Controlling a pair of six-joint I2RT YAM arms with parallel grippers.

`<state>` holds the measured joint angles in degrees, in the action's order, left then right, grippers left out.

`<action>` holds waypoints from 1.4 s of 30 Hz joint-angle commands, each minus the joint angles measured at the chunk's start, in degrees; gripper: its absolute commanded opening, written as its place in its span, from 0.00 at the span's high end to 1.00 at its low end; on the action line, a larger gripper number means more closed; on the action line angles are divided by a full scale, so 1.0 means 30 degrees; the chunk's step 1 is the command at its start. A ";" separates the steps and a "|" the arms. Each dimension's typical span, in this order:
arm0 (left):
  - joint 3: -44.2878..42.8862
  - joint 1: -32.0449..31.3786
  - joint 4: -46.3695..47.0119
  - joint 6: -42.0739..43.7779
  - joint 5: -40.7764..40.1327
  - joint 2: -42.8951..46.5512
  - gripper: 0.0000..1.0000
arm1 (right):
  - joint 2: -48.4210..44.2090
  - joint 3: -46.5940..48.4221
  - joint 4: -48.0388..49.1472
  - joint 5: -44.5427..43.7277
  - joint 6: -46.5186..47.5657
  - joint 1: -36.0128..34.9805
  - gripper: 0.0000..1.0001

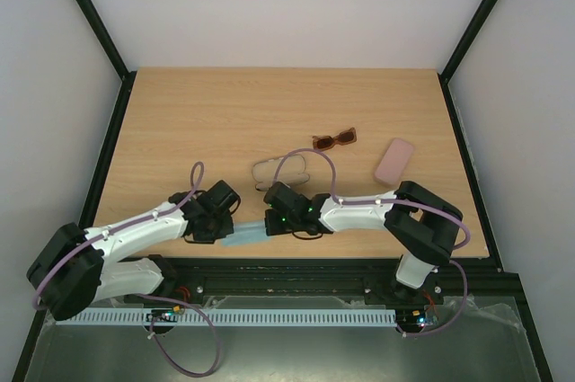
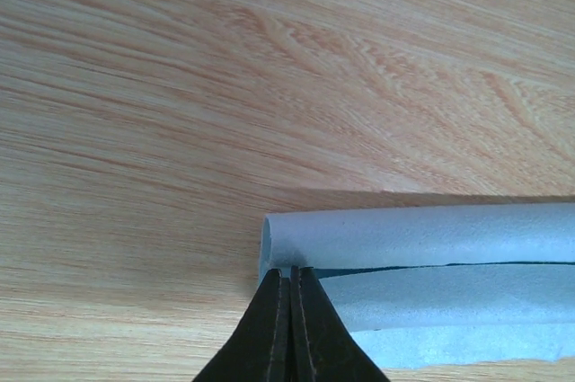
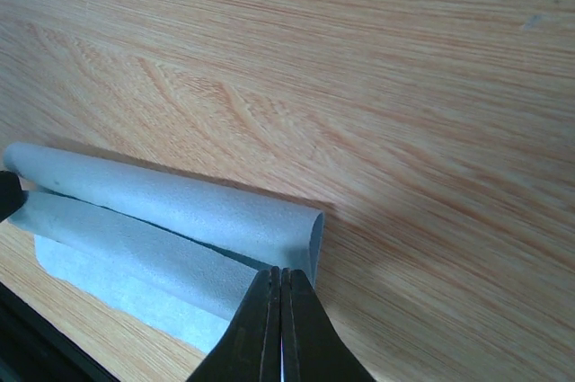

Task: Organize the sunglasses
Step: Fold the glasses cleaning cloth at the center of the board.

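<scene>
Fingertips of left gripper (image 2: 289,279) and right gripper (image 3: 280,279) pressed together, each pinching one end of rolled pale blue cloth (image 1: 244,235). Farther up wooden table (image 1: 180,121), well apart from both: thick reddish-brown plastic sunglasses (image 1: 334,138), near flat pink case (image 1: 393,159).

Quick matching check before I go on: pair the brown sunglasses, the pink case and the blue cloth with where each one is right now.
Things:
1. brown sunglasses
2. pink case
3. blue cloth

Places:
A. at the near edge, folded over, pinched by the left hand and the right hand
B. furthest right on the table
C. mid-table, lying free

Pairs: 1-C, 2-B, 3-A
</scene>
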<state>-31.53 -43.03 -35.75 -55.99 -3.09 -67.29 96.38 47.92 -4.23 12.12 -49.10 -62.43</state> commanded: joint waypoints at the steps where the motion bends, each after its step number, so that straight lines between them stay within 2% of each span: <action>1: 0.0474 -0.0232 -0.0176 -0.0301 -0.0170 -0.0198 0.97 | 0.0108 -0.0082 -0.0449 -0.0082 -0.0025 -0.0194 0.99; 5: 0.0634 -0.0291 -0.0156 -0.0340 -0.0160 -0.0366 0.88 | 0.0283 -0.0111 -0.0376 0.0071 0.0093 -0.0224 0.98; 10: 0.0390 -0.0391 -0.0597 -0.0422 0.0181 0.0199 0.75 | -0.0411 -0.0416 -0.0476 0.0314 0.0397 -0.0224 0.85; 14: -0.0088 -0.0424 -0.1734 -0.0599 0.0235 0.1657 0.73 | -0.1778 -0.0741 -0.0675 0.0448 0.0788 -0.0224 0.74; 19: -0.1095 -0.0424 -0.2650 -0.0935 -0.0515 0.2995 0.71 | -0.2435 -0.0151 -0.1347 0.0223 0.1212 -0.0224 0.69; 26: -0.0377 -0.0424 0.1018 -0.0392 0.0489 0.1960 0.74 | -0.0469 0.1547 -0.0477 0.1097 0.1510 -0.0384 0.71; 31: 0.0085 -0.0251 0.3201 -0.0044 0.0440 0.0438 0.81 | 0.1108 0.2303 0.0620 0.1983 0.1417 -0.0399 0.81; 37: 0.0768 0.0083 0.4882 0.0253 0.1397 -0.0816 0.93 | 0.2390 0.2609 0.1691 0.3324 0.1239 -0.0402 0.88; 42: 0.1256 0.0453 0.5387 0.0195 0.1622 -0.0835 0.94 | 0.2914 0.2731 0.2124 0.3226 0.0944 -0.0385 0.89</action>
<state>-29.23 -42.68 -21.87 -55.77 0.60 -69.65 104.16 54.59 -0.32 21.21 -45.47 -63.26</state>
